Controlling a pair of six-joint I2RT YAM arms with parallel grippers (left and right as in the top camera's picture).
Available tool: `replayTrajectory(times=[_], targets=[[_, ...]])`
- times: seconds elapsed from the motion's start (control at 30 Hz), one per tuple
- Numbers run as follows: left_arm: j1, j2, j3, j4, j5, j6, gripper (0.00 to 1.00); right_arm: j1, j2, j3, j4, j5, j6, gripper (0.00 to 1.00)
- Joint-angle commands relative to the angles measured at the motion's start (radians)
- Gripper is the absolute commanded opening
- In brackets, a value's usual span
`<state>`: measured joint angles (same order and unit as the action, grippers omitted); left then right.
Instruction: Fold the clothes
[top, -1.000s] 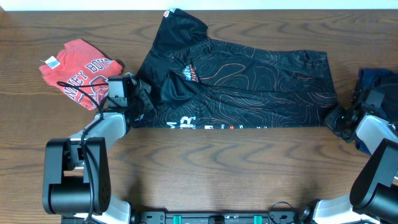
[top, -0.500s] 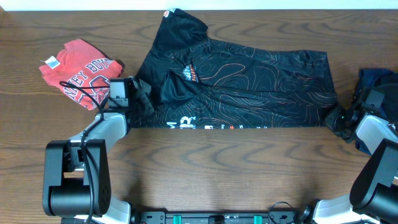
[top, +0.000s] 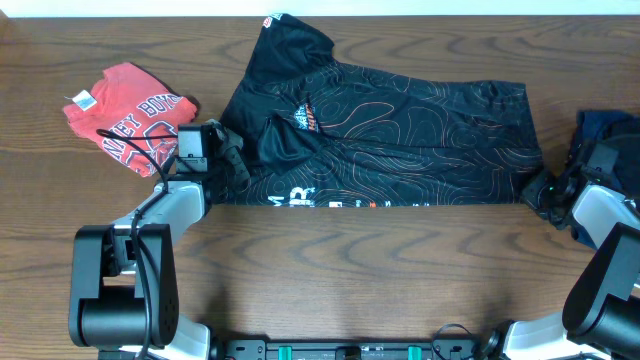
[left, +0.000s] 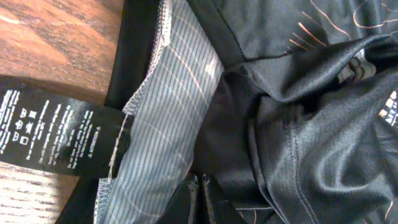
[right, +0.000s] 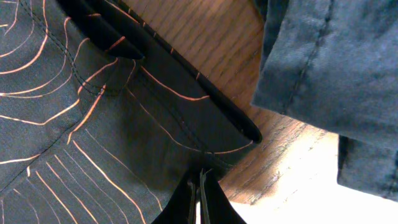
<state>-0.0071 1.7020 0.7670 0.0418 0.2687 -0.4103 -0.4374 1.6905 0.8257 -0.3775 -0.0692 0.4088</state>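
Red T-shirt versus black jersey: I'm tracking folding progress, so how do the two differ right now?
The red T-shirt is folded into a small bundle; the black jersey lies spread out, covering far more table. The red T-shirt bears dark lettering, the black jersey thin orange contour lines. Both rest on the wooden table.
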Motion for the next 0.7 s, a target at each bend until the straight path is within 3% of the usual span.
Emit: replayTrajectory(times=[0.0,0.17,0.4,0.67], targets=[[0.014,0.013,-0.005,0.000,-0.057,0.010,0.06,-0.001,0.029,-0.010,-0.020,0.043,-0.014,0.04],[0.026,0.013,-0.005,-0.014,-0.181,-0.066,0.06,-0.001,0.029,-0.010,-0.020,0.043,-0.014,0.04],[0.026,0.013,-0.005,0.043,-0.180,-0.066,0.06,-0.001,0.029,-0.010,-0.027,0.043,-0.014,0.04],[0.026,0.006,-0.005,-0.008,-0.156,-0.055,0.06,-0.001,0.029,-0.010,-0.046,0.043,-0.014,0.04]])
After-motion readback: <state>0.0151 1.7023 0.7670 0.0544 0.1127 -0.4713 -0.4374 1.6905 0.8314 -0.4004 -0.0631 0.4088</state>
